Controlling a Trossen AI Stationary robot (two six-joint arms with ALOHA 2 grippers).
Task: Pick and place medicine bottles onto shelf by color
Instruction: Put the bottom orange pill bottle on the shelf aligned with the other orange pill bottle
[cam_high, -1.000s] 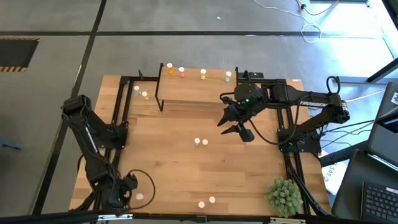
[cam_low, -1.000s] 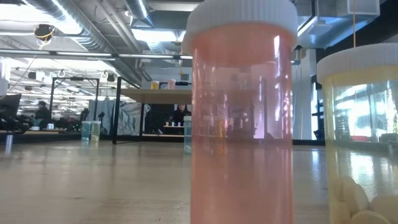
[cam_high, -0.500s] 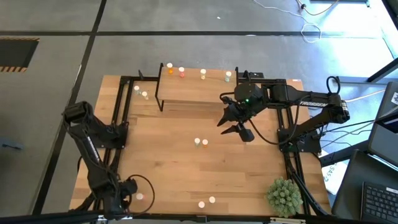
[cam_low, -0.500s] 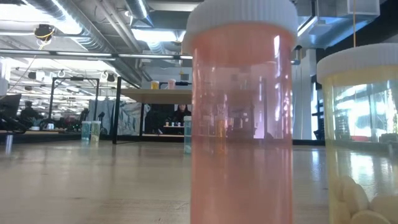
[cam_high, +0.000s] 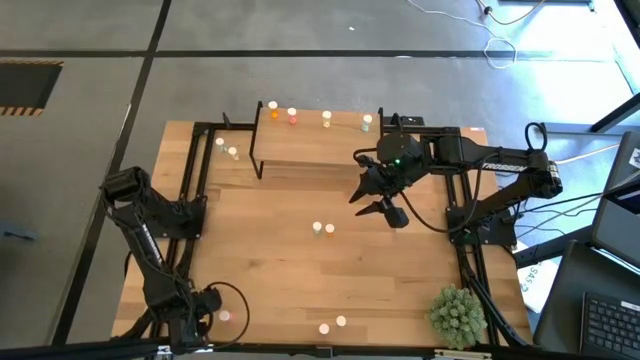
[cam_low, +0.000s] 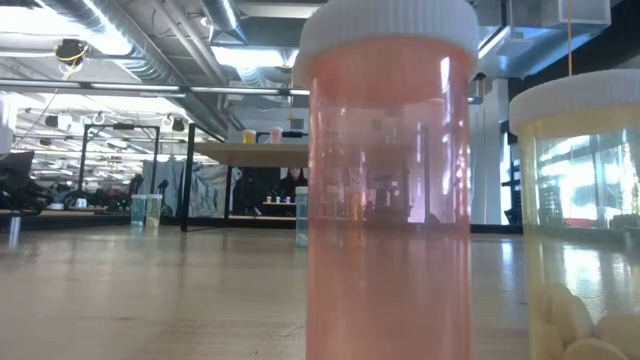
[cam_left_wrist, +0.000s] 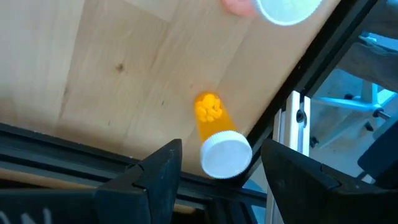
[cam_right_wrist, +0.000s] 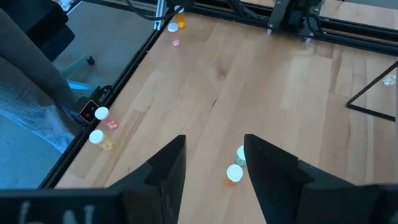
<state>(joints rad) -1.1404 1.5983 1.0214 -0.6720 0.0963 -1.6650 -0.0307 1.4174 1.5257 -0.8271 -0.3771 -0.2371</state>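
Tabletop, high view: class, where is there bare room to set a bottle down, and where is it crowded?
Bare wood lies between the two centre bottles and the left arm, and between that pair and the two front-edge bottles. Crowded: the shelf with four bottles on its far edge, the right gripper before it, and the plant ball corner.

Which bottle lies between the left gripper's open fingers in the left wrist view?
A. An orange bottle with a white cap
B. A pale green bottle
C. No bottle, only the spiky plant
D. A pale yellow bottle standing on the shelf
A: the left gripper is open over the table's near-left corner, and the orange bottle with its white cap shows between its fingers, not gripped.
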